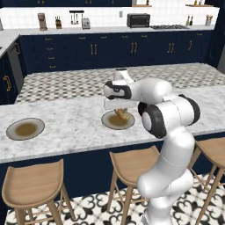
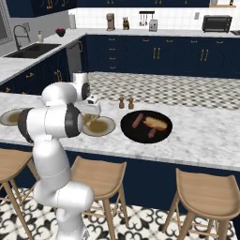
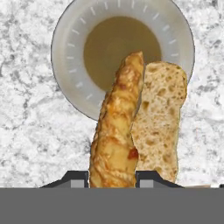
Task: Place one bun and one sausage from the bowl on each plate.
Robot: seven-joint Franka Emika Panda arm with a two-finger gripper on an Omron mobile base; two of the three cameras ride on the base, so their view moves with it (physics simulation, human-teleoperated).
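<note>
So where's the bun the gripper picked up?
The bun is clamped in the gripper, hanging over the near plate, left of the black bowl.

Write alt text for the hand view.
A bun, split open and golden-crusted, is held between the gripper fingertips, directly above a grey plate with a brownish centre. The plate sits on a white marble counter.

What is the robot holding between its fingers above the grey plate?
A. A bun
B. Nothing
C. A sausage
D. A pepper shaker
A. In the hand view the fingers are shut on the split bun, which hangs over the grey plate, while in the right base view two sausages and another bun lie in the black bowl.
</note>
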